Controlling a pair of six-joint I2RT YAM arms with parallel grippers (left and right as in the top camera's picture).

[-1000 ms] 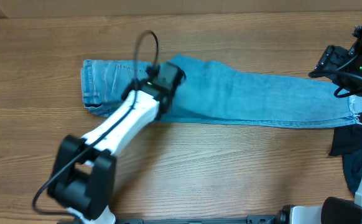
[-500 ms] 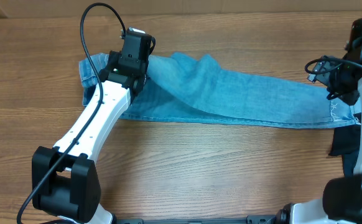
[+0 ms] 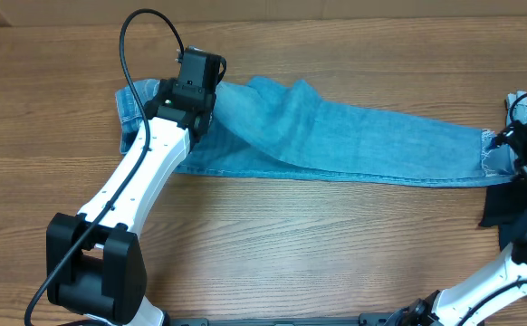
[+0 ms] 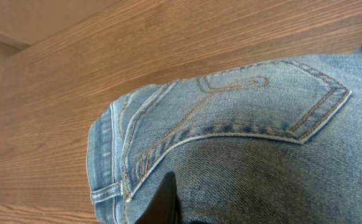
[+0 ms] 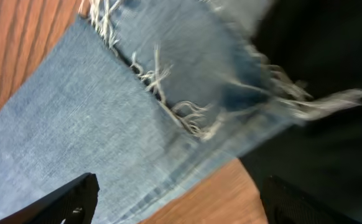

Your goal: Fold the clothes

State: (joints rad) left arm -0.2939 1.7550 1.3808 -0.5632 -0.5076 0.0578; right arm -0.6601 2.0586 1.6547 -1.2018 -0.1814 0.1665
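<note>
From overhead, the jeans (image 3: 381,145) lie across the wooden table (image 3: 318,244), partly lifted by the left gripper. Their waist end is toward 9 o'clock and their leg hem toward 3 o'clock, and a low ridge of cloth is bunched near 12 o'clock. The left gripper (image 3: 194,86) is over the seat of the jeans at about 10 o'clock, its arm rising from the 7 o'clock corner; it is clenched on the cloth. The right gripper (image 3: 522,145) is at 3 o'clock, just beside the hem, with a dark garment (image 3: 503,213) near it toward 4 o'clock. In the left wrist view, the back pocket (image 4: 249,106) fills the centre and the waistband (image 4: 103,162) curves at 8 o'clock against bare table (image 4: 106,56). Only one dark fingertip (image 4: 167,199) shows, at 6 o'clock and low against the denim, with the gripper shut on the cloth. In the right wrist view, the frayed hem (image 5: 168,93) runs from 11 o'clock toward 3 o'clock, and the dark garment (image 5: 330,93) lies under and beyond it at 2 o'clock. The two fingers (image 5: 75,196) stand wide apart at 7 and 5 o'clock, released and holding nothing, with denim and table between them.
</note>
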